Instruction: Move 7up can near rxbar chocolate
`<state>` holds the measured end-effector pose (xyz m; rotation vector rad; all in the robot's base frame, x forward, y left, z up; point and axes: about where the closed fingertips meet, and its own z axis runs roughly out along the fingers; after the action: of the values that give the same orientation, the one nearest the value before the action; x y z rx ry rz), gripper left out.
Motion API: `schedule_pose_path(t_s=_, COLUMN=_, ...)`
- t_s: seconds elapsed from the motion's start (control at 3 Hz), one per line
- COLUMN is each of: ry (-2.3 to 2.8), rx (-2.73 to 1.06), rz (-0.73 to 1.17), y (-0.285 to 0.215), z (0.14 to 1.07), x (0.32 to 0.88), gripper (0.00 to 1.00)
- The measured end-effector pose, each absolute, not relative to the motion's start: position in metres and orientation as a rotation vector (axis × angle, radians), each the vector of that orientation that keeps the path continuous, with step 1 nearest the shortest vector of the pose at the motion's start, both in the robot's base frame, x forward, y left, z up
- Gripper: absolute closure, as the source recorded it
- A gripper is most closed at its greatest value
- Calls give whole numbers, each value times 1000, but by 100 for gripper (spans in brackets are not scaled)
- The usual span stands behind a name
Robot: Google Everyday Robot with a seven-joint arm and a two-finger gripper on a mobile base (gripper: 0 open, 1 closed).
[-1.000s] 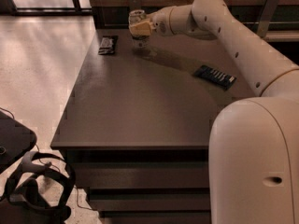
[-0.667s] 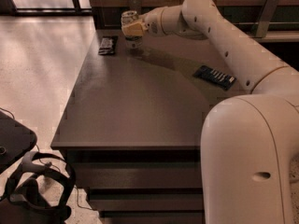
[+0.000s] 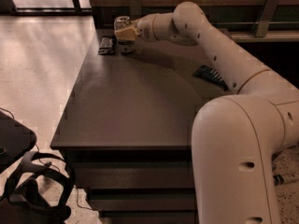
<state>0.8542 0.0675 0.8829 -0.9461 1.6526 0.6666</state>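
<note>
The 7up can (image 3: 122, 23), silver-topped with pale sides, is at the far left corner of the dark table (image 3: 135, 101). My gripper (image 3: 124, 33) is shut around its body, with pale fingers (image 3: 125, 33) across its front; I cannot tell whether the can's base touches the table. The rxbar chocolate (image 3: 107, 45), a small flat dark bar, lies just left of the can near the table's left edge. My white arm reaches in from the right foreground.
A longer dark flat bar with light marks (image 3: 211, 75) lies on the right part of the table, under my arm. A wall and rail run behind the table. Black headgear and cables (image 3: 32, 190) lie on the floor at the lower left.
My gripper has carried the can leftward across the far edge of the table, bringing it right beside the rxbar chocolate.
</note>
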Motion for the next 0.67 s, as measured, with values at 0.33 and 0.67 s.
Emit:
schedule_pose_path(t_s=0.33, ry=1653, rx=-946, rz=667, y=68, z=883, x=854, gripper=100)
schedule_pose_path(t_s=0.67, ry=1653, rx=-949, rz=671, y=71, z=881, x=854, gripper=85)
